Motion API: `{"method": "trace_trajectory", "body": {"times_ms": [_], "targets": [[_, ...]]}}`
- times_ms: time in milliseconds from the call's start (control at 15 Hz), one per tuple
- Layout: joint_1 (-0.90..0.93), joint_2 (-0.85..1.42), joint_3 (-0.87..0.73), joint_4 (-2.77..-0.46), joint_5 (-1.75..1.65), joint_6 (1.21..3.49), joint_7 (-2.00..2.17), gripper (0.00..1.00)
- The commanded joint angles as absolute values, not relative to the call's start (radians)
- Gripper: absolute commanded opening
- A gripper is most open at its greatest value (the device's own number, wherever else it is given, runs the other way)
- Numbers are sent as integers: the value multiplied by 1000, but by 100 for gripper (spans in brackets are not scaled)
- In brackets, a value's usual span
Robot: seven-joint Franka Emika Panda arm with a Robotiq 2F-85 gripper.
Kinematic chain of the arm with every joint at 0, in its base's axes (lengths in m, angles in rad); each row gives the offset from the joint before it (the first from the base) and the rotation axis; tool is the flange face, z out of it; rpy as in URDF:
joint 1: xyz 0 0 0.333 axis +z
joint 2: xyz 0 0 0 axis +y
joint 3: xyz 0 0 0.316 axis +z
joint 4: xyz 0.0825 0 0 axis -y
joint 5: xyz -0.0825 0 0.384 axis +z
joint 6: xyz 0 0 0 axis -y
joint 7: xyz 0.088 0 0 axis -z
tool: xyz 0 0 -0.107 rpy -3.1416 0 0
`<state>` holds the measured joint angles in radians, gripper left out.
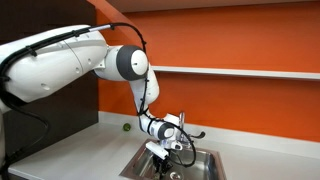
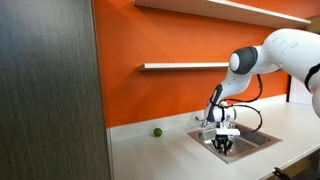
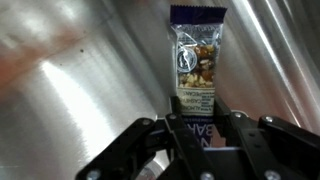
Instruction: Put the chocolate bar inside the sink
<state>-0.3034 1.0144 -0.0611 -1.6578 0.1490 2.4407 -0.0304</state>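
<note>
**Sink corner, arm at the basin: contents by size**

- Wall [image 2: 180,40]: orange, behind the whole counter.
- Panel [image 2: 45,90]: dark wood grain, tall, at the edge of an exterior view.
- Arm [image 1: 60,55]: white, bent downward toward the basin in both exterior views.
- Counter [image 2: 160,155]: pale and flat, running along the wall.
- Shelf [image 2: 185,66]: white, fixed to the wall above the counter.
- Sink [image 1: 200,162]: a steel basin set into the counter.
- Faucet [image 1: 186,128]: chrome, at the sink's rim by the wall.
- Gripper [image 3: 200,128]: black, lowered into the mouth of the sink, clamped on the bar. Its fingers [image 3: 175,130] press on either side of the bar's near end.
- Bar [image 3: 196,55]: wrapper with a blue far end and a picture of nuts. It is held by the gripper with the sink's steel behind it. Whether it touches the bottom cannot be told.
- Lime [image 2: 157,131]: small and green, on the counter by the wall, well apart from the sink.
</note>
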Motion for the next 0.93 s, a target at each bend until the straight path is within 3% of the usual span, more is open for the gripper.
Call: {"method": "trace_trajectory", "body": {"times_ms": [0, 333, 867], "targets": [[-325, 1043, -47, -1594, 162, 2375, -58, 62], [-320, 1029, -52, -1599, 164, 2371, -49, 99], [-307, 976, -62, -1646, 163, 2396, -35, 100]]}}
